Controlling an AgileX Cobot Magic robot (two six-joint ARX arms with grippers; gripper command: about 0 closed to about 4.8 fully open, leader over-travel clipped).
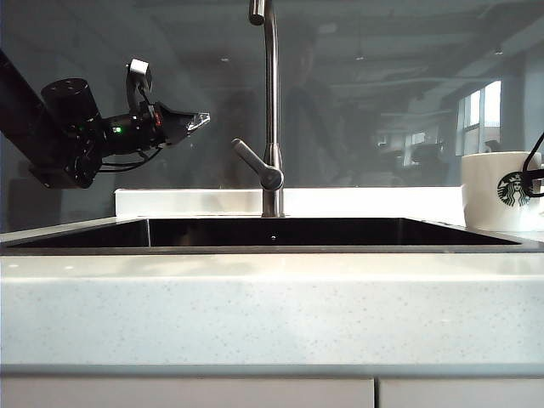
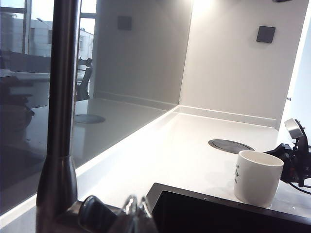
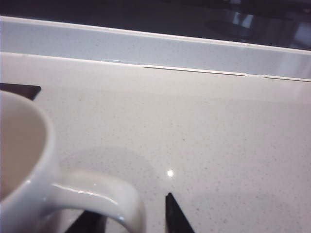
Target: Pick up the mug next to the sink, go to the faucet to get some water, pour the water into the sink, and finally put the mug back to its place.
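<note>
Faucet point(image 1: 271, 110) blocks mid-sink point(image 1: 272, 232) passage, seemingly.

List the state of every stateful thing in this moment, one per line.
White ceramic Starbucks mug: upright on the countertop right of the sink, not lifted.
Black-basin sink: no water visible.
Brushed-steel gooseneck faucet: no water running.
Left gripper: shut, empty, raised left of the faucet.
Right gripper: fingers apart astride the mug's handle.

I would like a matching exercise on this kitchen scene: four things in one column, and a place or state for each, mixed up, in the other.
Things:
1. mug
2. faucet
3. left gripper
4. right gripper

Place or state:
a. shut, held in the air left of the faucet
b. upright on the counter right of the sink
c. open, fingers either side of the mug handle
d. rises behind the sink

Pairs: 1-b, 2-d, 3-a, 4-c
</note>
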